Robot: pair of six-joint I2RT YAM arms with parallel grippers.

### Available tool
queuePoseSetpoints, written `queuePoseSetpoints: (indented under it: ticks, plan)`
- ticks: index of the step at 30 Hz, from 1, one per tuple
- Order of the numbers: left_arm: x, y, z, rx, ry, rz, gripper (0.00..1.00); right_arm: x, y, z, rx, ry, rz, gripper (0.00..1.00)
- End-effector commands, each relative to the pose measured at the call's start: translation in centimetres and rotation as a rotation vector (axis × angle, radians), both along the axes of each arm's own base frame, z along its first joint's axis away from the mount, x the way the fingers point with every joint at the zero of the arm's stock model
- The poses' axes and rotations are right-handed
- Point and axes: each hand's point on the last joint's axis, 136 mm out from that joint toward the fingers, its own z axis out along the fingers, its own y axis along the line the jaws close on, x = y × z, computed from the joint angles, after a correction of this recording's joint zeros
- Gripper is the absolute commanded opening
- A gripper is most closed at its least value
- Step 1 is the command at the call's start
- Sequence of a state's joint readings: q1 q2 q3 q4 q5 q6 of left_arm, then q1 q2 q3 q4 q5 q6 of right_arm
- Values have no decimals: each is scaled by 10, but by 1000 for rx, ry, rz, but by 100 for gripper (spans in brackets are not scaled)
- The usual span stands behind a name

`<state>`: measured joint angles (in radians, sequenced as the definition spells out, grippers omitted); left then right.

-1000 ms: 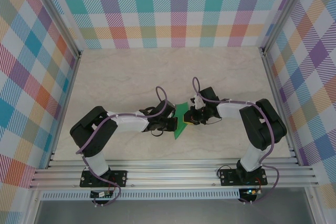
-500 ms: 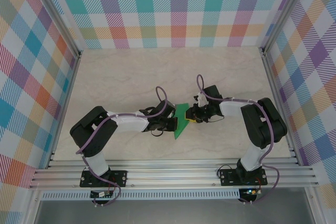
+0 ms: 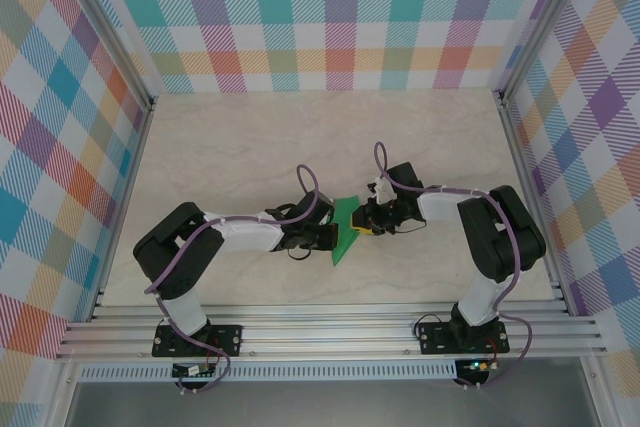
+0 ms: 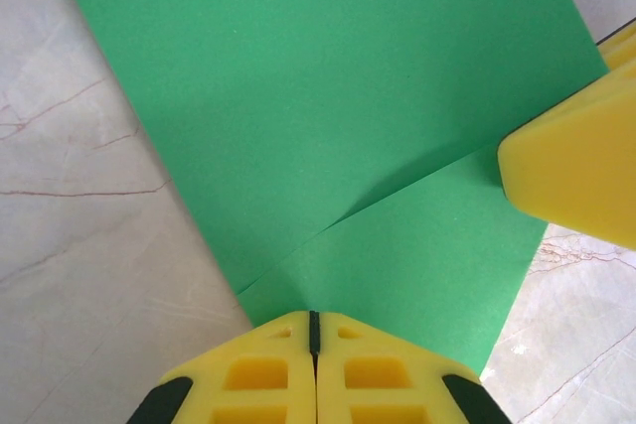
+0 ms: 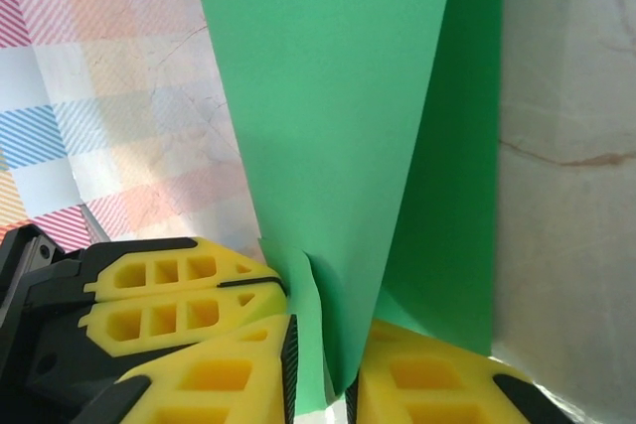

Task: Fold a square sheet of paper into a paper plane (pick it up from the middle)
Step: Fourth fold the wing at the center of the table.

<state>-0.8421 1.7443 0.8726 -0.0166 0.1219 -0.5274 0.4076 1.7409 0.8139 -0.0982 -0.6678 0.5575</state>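
Between left pincer (image 4: 314, 325) and right pincer (image 5: 326, 350), green paper (image 4: 328, 96) sits.

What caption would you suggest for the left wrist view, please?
Left pincer shut on the near edge of the creased green sheet of paper.

paper (image 3: 340, 247) between hands | left hand (image 3: 332, 237) at its left | right hand (image 3: 358, 230) at its right | table (image 3: 250, 147) beneath
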Motion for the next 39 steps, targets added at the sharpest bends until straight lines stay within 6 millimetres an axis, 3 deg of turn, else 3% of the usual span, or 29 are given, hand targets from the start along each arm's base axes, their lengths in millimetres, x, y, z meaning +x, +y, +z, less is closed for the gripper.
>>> queuePoseSetpoints:
  ticks: [1,4,14,17,22,27,39]
  plan:
    - [-1,-1,-2,-7,9,-12,7,-4,2,1,17,0,34,15]
    - [-1,-1,2,-15,2,-10,10,-5,3,-1,17,19,34,9]
    - [-9,0,33,51,-89,-15,42,-3,2,2,16,44,-7,9]
    - [-15,-2,37,109,-123,-23,47,-4,2,3,15,48,-15,9]
    - [-21,-13,39,205,-184,-34,51,-3,1,8,19,43,-19,9]
    - [-24,-9,30,344,-215,-20,52,-4,2,11,26,46,-21,10]
    - [-20,-9,15,448,-277,77,48,-5,2,12,25,54,-17,10]
